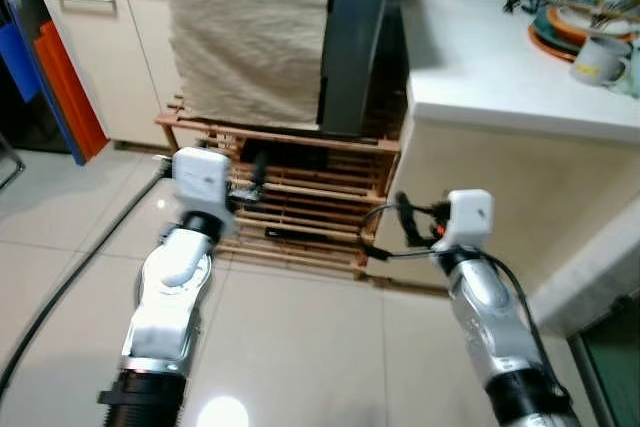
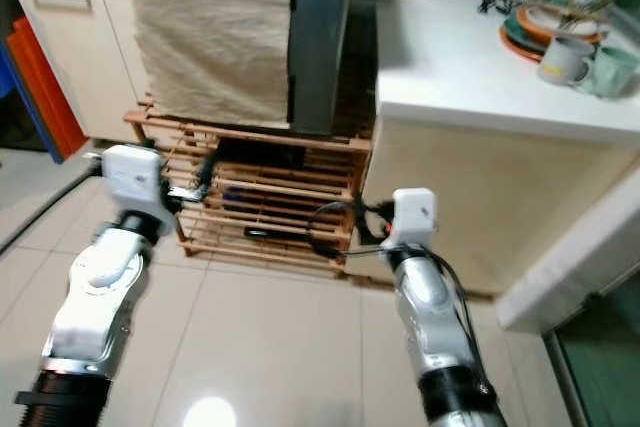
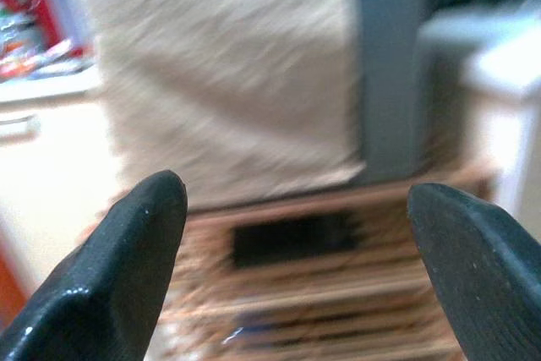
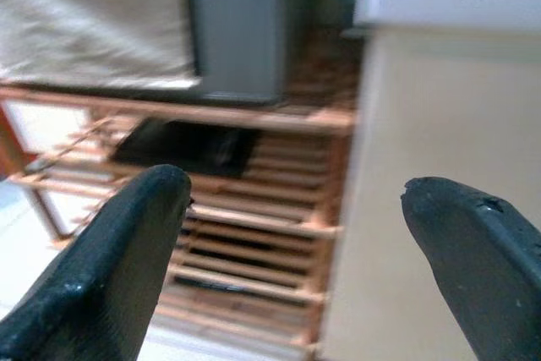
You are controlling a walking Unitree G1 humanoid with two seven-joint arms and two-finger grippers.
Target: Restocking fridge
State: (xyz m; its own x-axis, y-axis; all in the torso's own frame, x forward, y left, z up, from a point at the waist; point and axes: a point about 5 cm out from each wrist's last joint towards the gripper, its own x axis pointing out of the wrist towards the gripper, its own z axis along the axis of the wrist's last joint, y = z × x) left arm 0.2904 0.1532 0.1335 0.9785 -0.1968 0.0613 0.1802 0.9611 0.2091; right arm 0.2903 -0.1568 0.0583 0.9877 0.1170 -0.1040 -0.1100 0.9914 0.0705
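At frame centre, before the cloth-draped fridge on its wooden rack, left gripper and right gripper were spread wide and empty, restocking seemingly not yet begun

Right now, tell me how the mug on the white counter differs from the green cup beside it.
The mug is whitish grey with a handle showing on its side; the green cup is pale green, and I can make out no handle on it. The mug stands nearer the stacked plates; the green cup stands further to the robot's right, at the picture's edge. Both stand upright on the white counter.
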